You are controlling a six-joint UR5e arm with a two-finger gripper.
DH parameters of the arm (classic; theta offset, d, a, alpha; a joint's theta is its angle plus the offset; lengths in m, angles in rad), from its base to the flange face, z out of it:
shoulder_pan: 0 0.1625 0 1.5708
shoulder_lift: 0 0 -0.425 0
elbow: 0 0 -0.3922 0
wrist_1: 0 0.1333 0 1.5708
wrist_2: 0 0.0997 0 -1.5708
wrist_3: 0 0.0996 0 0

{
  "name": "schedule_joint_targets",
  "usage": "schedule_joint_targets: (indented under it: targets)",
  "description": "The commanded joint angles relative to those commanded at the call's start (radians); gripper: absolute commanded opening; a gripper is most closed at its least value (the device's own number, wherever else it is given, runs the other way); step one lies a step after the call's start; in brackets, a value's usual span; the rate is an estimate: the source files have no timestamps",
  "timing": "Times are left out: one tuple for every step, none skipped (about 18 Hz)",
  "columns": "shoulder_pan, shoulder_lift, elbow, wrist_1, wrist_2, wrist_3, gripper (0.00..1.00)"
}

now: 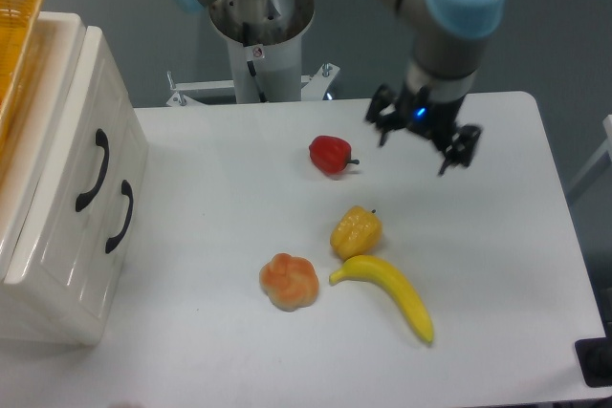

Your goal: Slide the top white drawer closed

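Top white drawer [81, 155], upper of two at table's left edge, apparently flush with the cabinet front; gripper [422, 140] well apart over the far right, fingers spread, holding nothing, presumably task done.

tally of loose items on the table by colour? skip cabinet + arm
Red: 1, the red pepper
Yellow: 2, the yellow pepper and the banana
Orange: 1, the orange lumpy fruit
Total: 4
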Motion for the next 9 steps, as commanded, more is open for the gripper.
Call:
schedule_joint_targets:
  targets:
    - [0.037, 0.011, -0.011, 0.000, -0.006, 0.034, 1.00]
    - [0.063, 0.028, -0.023, 0.000, -0.024, 0.066, 1.00]
    - [0.089, 0.037, -0.034, -0.002, -0.047, 0.089, 1.00]
    - [0.112, 0.052, -0.049, -0.002, -0.063, 0.114, 1.00]
    - [0.131, 0.060, -0.054, -0.003, -0.066, 0.135, 1.00]
    - [0.137, 0.066, -0.057, -0.005, -0.064, 0.151, 1.00]
    - [0.141, 0.080, -0.072, -0.008, -0.063, 0.157, 1.00]
    - [0.158, 0.092, -0.090, -0.009, -0.067, 0.158, 1.00]
    - [0.167, 0.098, -0.100, -0.009, -0.067, 0.160, 1.00]
